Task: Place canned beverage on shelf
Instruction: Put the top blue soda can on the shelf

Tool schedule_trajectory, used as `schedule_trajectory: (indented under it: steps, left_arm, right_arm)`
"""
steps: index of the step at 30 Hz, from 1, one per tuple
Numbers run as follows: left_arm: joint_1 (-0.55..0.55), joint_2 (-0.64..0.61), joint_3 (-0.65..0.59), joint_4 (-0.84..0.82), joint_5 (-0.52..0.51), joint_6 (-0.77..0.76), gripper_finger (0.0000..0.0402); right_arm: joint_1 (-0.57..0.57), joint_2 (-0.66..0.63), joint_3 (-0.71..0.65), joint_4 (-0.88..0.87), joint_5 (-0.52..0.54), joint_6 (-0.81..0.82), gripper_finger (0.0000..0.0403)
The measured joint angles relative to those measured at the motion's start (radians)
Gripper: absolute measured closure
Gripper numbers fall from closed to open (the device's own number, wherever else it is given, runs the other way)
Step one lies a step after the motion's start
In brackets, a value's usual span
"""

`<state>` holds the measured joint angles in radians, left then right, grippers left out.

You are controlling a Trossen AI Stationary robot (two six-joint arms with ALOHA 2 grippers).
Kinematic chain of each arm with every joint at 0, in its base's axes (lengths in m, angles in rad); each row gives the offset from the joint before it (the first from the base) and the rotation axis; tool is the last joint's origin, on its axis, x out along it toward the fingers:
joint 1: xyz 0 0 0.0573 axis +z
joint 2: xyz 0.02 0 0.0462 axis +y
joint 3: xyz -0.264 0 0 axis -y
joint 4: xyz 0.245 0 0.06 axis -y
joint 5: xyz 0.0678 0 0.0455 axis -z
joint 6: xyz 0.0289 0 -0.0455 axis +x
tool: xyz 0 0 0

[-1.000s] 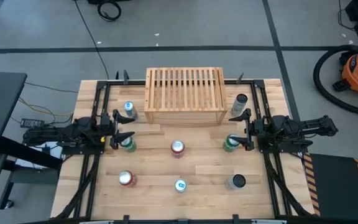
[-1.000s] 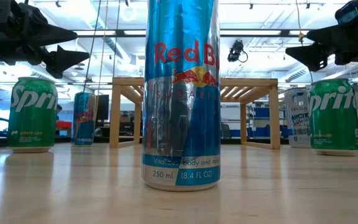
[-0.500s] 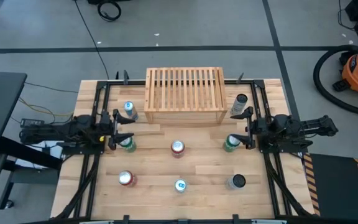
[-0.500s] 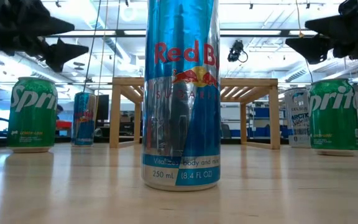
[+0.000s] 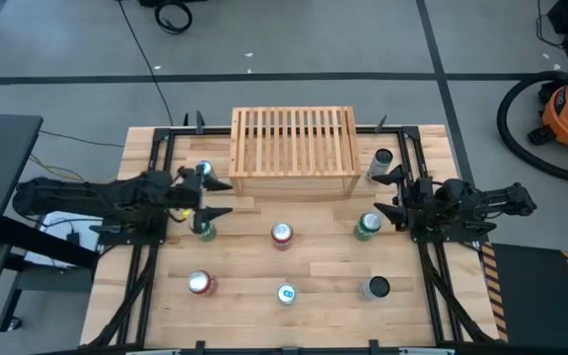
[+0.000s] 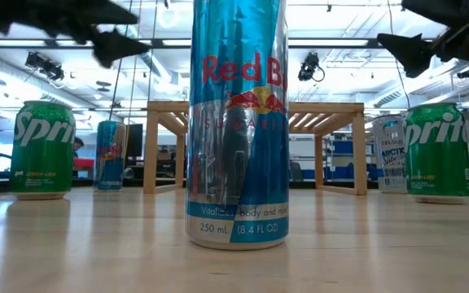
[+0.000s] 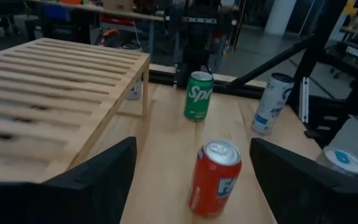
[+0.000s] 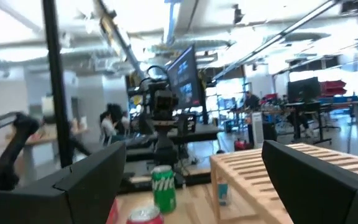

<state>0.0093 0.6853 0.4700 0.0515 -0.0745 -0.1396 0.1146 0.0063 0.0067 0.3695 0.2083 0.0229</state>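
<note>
Dark left gripper (image 5: 217,197) hovers empty, fingers spread, beside our shelf (image 5: 293,150); right gripper (image 5: 387,191) hovers spread too.

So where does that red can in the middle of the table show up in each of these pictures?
High view: the red can stands mid-table, in front of the shelf.
Low view: not visible; the tall blue can blocks that spot.
Left wrist view: lower middle, with the shelf alongside.
Right wrist view: only its top shows, at the bottom edge.
Shared landmark: the wooden shelf, seen in all four.
</note>
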Motion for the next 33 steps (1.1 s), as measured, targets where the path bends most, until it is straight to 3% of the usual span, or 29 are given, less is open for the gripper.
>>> schedule_trajectory:
  steps: [9,21,28,33]
  left_arm:
    - [0.000,0.230,0.175,-0.021,-0.017,0.068,0.0086]
    - [0.132,0.251,0.349,-0.319,-0.051,0.160,0.0086]
    - [0.179,0.253,0.351,-0.313,0.110,0.168,0.0086]
    - [0.145,0.308,0.351,-0.284,0.129,0.147,0.0086]
  right_arm:
    - [0.000,0.000,0.000,0.064,0.033,0.001,0.0016]
    - [0.000,0.000,0.000,0.055,0.031,0.027,0.0016]
    - [0.000,0.000,0.000,0.056,0.032,0.029,0.0016]
    - [0.000,0.000,0.000,0.056,0.032,0.029,0.0016]
